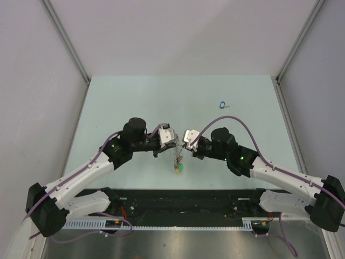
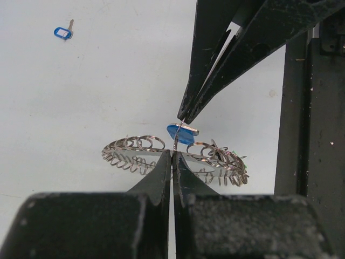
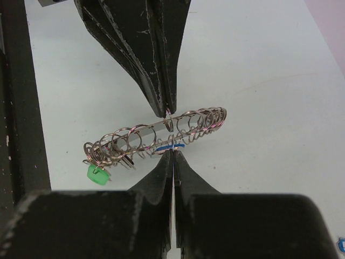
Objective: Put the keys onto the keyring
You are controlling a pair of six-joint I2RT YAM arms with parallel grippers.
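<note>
The keyring (image 2: 135, 145), a silver ring fringed with small rings and keys, hangs in the air between my two grippers; it also shows in the top view (image 1: 176, 155) and the right wrist view (image 3: 135, 137). My left gripper (image 2: 172, 153) is shut on its rim. My right gripper (image 3: 172, 155) is shut on a blue-tagged key (image 3: 170, 145), held against the ring; the same key shows in the left wrist view (image 2: 182, 133). A second blue-tagged key (image 1: 221, 104) lies on the table at the far right and shows in the left wrist view (image 2: 63, 32).
A green tag (image 3: 97, 175) hangs at the ring's low end and shows in the top view (image 1: 180, 168). The black rail (image 1: 183, 197) runs along the near table edge. Grey walls stand on three sides.
</note>
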